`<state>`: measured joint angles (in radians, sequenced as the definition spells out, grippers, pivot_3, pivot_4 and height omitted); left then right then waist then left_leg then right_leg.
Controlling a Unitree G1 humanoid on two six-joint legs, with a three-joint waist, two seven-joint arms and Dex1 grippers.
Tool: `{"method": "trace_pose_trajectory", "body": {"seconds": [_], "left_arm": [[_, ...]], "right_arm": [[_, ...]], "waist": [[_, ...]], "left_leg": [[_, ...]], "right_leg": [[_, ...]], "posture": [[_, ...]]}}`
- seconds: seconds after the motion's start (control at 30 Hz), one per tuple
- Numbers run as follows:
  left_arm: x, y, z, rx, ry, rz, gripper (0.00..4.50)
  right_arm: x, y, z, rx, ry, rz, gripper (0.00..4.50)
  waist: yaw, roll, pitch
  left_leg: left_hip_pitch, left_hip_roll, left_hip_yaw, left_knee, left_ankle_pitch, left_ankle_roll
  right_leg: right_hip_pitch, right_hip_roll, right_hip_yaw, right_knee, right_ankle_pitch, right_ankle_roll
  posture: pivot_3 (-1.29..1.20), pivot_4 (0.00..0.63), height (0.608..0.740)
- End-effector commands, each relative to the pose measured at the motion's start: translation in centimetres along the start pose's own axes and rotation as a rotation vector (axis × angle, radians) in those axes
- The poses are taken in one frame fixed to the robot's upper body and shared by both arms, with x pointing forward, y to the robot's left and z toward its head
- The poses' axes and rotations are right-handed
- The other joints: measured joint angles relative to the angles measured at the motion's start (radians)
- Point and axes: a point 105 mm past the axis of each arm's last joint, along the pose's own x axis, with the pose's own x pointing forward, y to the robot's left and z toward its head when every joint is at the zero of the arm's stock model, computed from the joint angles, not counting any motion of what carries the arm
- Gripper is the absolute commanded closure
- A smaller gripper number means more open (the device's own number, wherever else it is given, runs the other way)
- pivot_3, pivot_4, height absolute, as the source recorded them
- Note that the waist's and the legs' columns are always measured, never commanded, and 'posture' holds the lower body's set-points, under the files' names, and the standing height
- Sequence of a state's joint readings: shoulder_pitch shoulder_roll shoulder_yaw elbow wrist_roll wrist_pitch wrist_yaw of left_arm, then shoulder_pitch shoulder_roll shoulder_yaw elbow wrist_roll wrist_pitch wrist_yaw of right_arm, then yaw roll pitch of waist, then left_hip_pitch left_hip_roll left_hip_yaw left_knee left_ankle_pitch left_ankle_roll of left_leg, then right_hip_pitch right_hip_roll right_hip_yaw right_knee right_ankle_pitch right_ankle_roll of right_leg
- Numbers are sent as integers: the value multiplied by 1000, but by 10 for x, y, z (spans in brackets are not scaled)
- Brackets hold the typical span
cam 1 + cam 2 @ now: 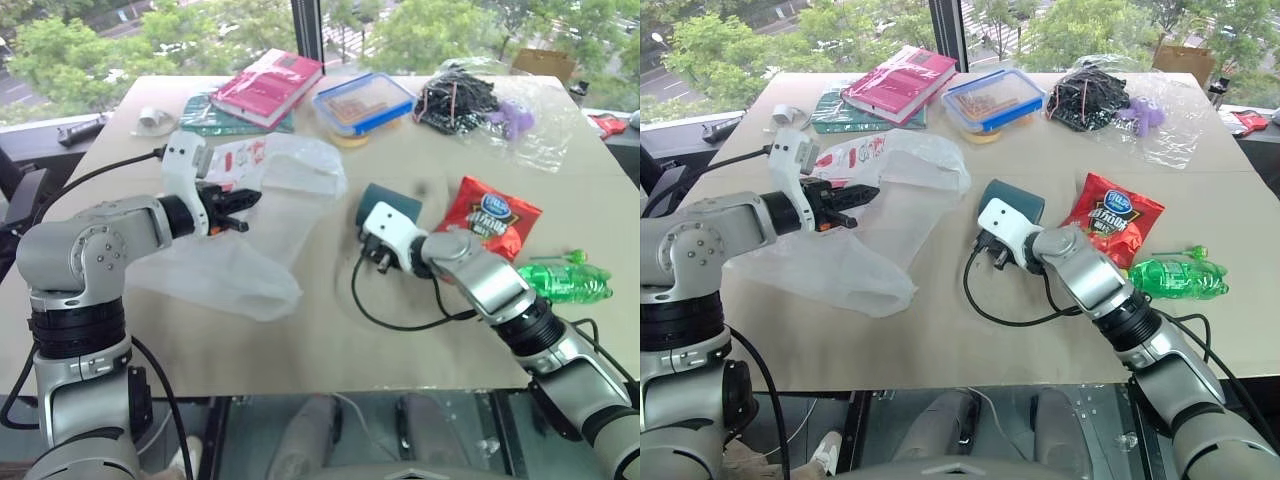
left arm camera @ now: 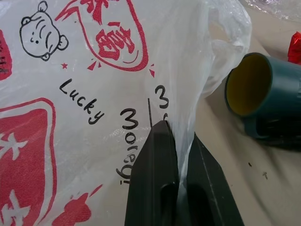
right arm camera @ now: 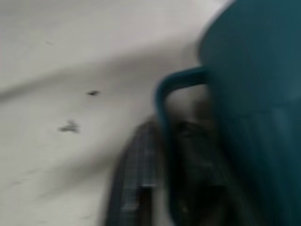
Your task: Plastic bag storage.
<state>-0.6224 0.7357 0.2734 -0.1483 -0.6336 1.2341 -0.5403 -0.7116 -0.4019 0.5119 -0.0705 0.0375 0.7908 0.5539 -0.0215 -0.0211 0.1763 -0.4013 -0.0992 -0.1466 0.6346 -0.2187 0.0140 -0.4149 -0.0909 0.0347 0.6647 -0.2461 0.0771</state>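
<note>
White plastic bag [image 1: 262, 215] pinched by left gripper [image 1: 238, 208] | right gripper [image 3: 155, 179] clamped on teal mug [image 1: 1010, 203] handle

On the tabletop [image 1: 330, 340] the plastic bag [image 1: 250, 230] spreads at the left, part of it pinched in the left claw [image 2: 176, 155]. Just right of it lies a mug [image 1: 392, 205] on its side, with the right claw [image 3: 155, 188] at its handle. Right of the mug lies a snack packet [image 1: 492, 215], with a bottle [image 1: 565, 282] nearer and further right. At the far edge lie a book [image 1: 265, 85] and, to its right, a lidded box [image 1: 362, 102].
</note>
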Motion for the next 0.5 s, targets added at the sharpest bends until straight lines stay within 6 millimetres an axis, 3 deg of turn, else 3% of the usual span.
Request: {"method": "trace_pose_trajectory", "body": {"seconds": [0.03, 0.27, 0.37, 0.5], "left_arm": [[-12, -11, 17, 54, -64, -47, 4500], [-16, -32, 35, 76, -107, -168, 4500], [-14, -41, 41, 85, -113, -196, 4500], [-10, -41, 42, 93, -108, -170, 4500]], "right_arm": [[-14, 0, 27, -60, -148, 32, 4347], [-36, 39, 88, -172, -448, 269, 4347], [-34, 48, 91, -219, -446, 333, 4347], [-38, 47, 78, -236, -378, 383, 4347]], "waist": [[0, -1, 0], [-20, 0, 0], [-20, -1, 0], [-17, -1, 0]], "left_leg": [[0, 0, 0, 0, 0, 0], [0, 0, 0, 0, 0, 0], [0, 1, 0, 0, 0, 0], [0, 0, 0, 0, 0, 0]], "right_leg": [[0, 0, 0, 0, 0, 0], [0, 0, 0, 0, 0, 0], [0, 1, 0, 0, 0, 0], [0, 1, 0, 0, 0, 0]], "posture": [[0, 150, 740], [0, 150, 740], [0, 150, 740], [0, 150, 740]]}}
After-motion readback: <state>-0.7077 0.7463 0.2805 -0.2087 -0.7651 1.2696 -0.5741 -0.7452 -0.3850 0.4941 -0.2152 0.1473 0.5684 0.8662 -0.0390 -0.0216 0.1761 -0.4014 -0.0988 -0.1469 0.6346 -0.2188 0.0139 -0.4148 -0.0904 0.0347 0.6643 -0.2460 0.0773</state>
